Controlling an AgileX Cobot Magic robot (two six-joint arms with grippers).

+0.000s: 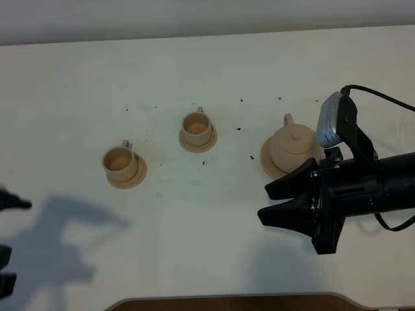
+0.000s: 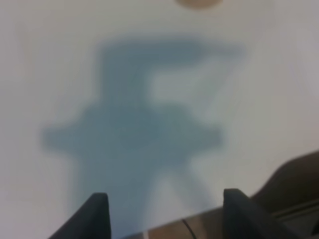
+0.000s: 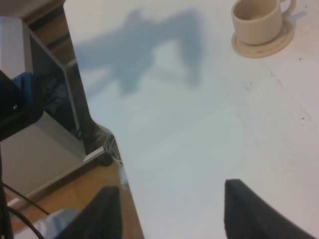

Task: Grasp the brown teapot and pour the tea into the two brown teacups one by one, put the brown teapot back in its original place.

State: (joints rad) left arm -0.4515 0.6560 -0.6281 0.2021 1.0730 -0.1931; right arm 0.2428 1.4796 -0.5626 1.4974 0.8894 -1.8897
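Grasp pending: right gripper (image 1: 264,203), released and empty, hovers just below the brown teapot (image 1: 293,146) at frame right; next, close on it. Left gripper (image 2: 165,195) released too.

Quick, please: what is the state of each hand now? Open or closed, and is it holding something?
Left hand: open, holding nothing.
Right hand: open, holding nothing.
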